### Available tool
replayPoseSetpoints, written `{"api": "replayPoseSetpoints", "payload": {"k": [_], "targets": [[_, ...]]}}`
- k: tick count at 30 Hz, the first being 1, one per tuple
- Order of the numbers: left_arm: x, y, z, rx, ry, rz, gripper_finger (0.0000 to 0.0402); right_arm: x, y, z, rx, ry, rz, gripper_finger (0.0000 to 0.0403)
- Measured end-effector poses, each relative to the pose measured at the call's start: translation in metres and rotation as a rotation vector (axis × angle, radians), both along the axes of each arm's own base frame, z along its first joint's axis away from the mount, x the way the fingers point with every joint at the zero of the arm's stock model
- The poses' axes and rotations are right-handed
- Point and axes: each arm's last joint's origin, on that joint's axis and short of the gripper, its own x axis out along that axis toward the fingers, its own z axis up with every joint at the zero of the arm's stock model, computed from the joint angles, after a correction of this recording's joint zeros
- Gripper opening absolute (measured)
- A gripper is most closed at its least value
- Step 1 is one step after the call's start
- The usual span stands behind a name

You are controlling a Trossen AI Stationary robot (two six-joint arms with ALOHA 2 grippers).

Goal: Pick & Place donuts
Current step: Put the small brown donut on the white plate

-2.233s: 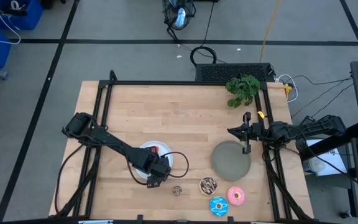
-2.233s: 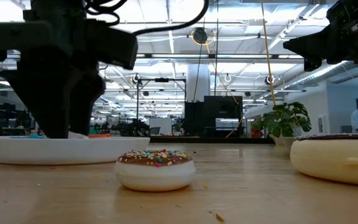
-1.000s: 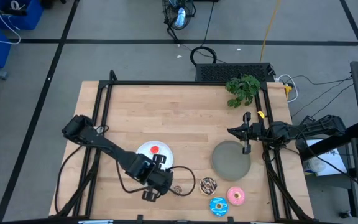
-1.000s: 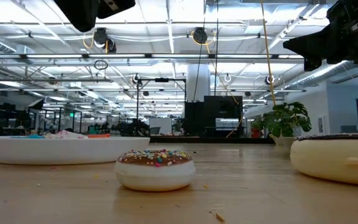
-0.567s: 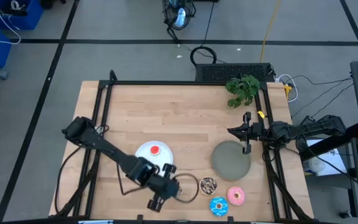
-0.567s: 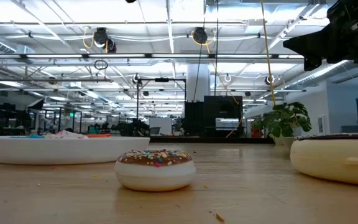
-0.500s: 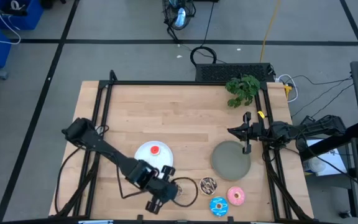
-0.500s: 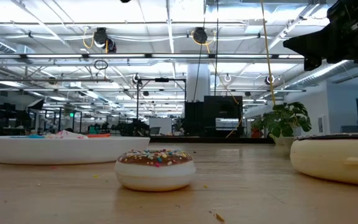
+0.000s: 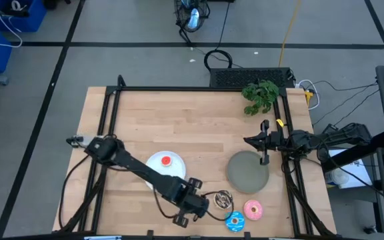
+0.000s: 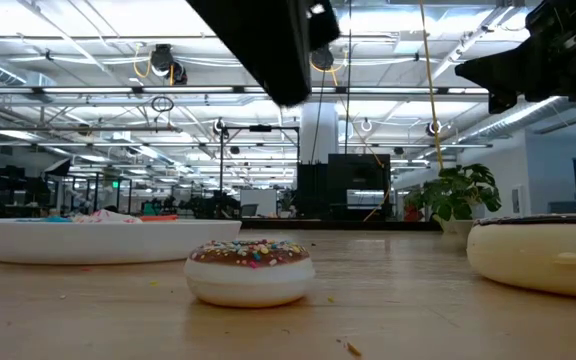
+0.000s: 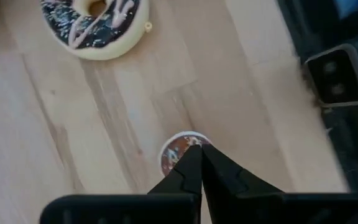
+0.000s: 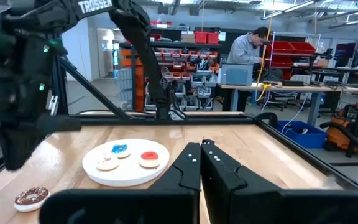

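A tiny brown sprinkled donut [image 11: 173,151] [image 10: 251,270] lies flat on the wooden table near its front edge. My left gripper [image 11: 196,149] [image 9: 189,209] hangs shut above this donut, well clear of it. A larger chocolate donut [image 9: 224,198] [image 11: 95,25], a blue one [image 9: 234,221] and a pink one [image 9: 253,210] lie to its right. The white plate [image 9: 153,168] holds a tiny red donut [image 9: 166,160], a blue one [image 12: 119,149] and a white one [image 12: 107,163]. My right gripper [image 9: 265,145] [image 12: 201,147] waits shut at the table's right side.
A grey round plate [image 9: 248,171] lies below my right gripper. A potted plant [image 9: 260,95] stands at the far right corner. A black frame [image 9: 179,89] runs around the table. A person [image 12: 250,46] stands in the room beyond.
My left gripper has swung from the near side of the white plate toward the table's right edge, and now hangs over the tiny brown donut. It has closed. No donut has moved.
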Motion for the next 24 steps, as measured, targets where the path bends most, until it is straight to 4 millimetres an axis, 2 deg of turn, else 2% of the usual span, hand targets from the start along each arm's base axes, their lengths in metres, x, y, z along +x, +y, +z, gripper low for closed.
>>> {"api": "replayPoseSetpoints", "payload": {"k": [4, 7, 11, 19, 24], "targets": [[0.009, -0.006, 0.001, 0.039, -0.019, -0.091, 0.0021, 0.0, 0.0, 0.0, -0.006, 0.003, 0.0, 0.0], [0.01, -0.007, 0.001, 0.049, -0.015, -0.107, 0.005, 0.0, 0.0, 0.0, -0.007, 0.003, 0.0, 0.0], [0.008, -0.003, -0.001, 0.115, 0.002, -0.071, 0.0113, 0.0, 0.0, 0.0, -0.006, 0.003, 0.0, 0.0], [0.004, -0.001, -0.013, 0.117, 0.042, 0.033, 0.026, 0.0, 0.0, 0.0, -0.008, 0.002, 0.0, 0.0], [0.004, 0.001, -0.031, 0.082, 0.061, 0.046, 0.0318, 0.0, 0.0, 0.0, -0.008, 0.002, 0.0, 0.0]]}}
